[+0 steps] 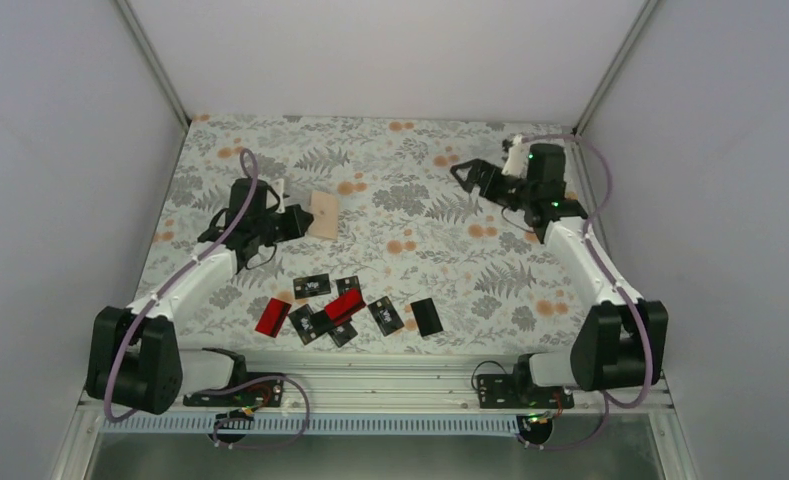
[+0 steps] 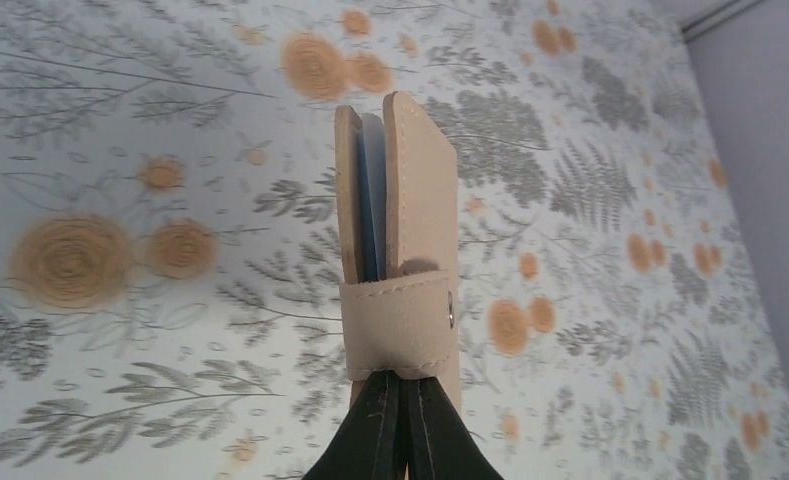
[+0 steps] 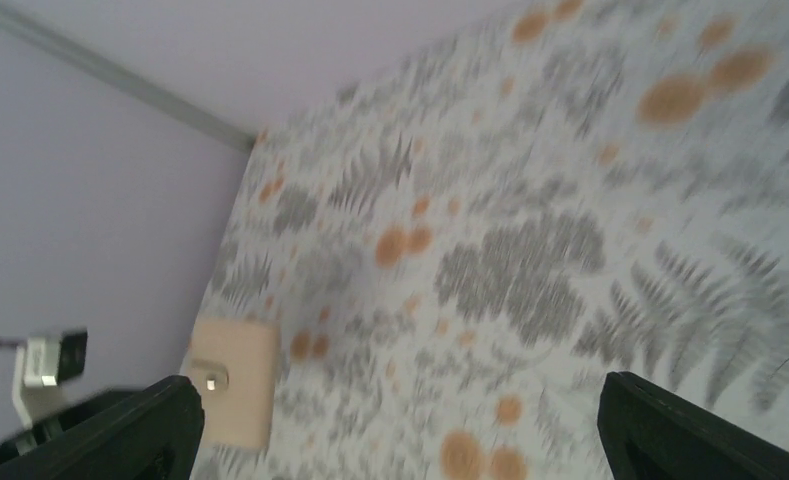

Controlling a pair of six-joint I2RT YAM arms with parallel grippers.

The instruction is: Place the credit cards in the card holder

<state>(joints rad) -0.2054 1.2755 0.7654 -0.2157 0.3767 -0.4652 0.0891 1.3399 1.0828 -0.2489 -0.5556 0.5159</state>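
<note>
My left gripper is shut on the tan card holder and holds it on edge at the left middle of the table. In the left wrist view the holder stands above my closed fingers, strap snapped, blue lining showing between its flaps. The holder also shows in the right wrist view. Several credit cards lie near the front edge: black ones, and two red ones. My right gripper is open and empty at the back right, high above the table.
The floral tablecloth covers the table. White walls close in left, right and back. The metal rail with both arm bases runs along the near edge.
</note>
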